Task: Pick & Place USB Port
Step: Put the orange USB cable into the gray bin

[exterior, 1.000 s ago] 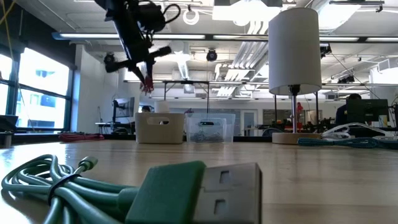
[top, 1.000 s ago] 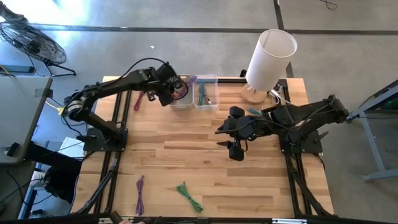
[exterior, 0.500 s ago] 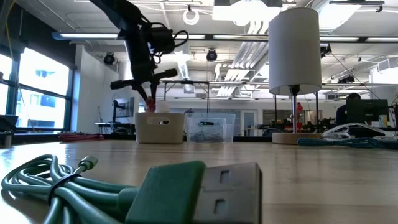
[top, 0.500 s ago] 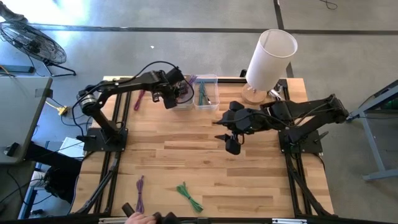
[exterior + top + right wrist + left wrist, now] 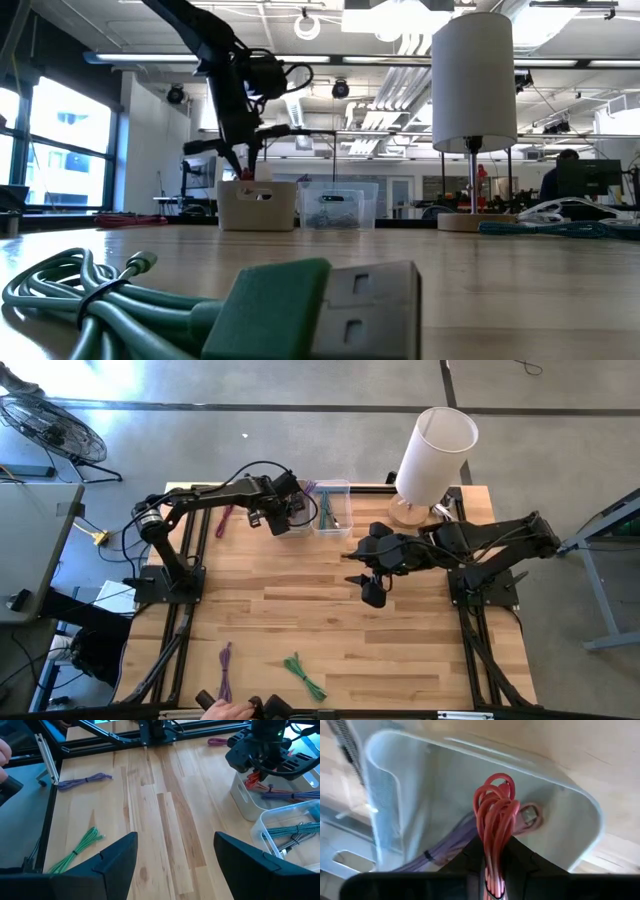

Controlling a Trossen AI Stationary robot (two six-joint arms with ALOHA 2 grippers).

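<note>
The left gripper (image 5: 492, 865), jaws clenched on a red cable bundle (image 5: 495, 820) hanging lengthwise straight down, hovers directly over the left bin (image 5: 420, 785) at the table's far edge, while the right gripper (image 5: 172, 857) waits open mid-table.

pale wood table (image 5: 300, 600), translucent plastic bin (image 5: 560, 825), glossy red cable (image 5: 495, 825)

We see two dark, jointed arms with looping black cables, each ending in a pair of flat dark fingers (image 5: 117, 860).
</note>
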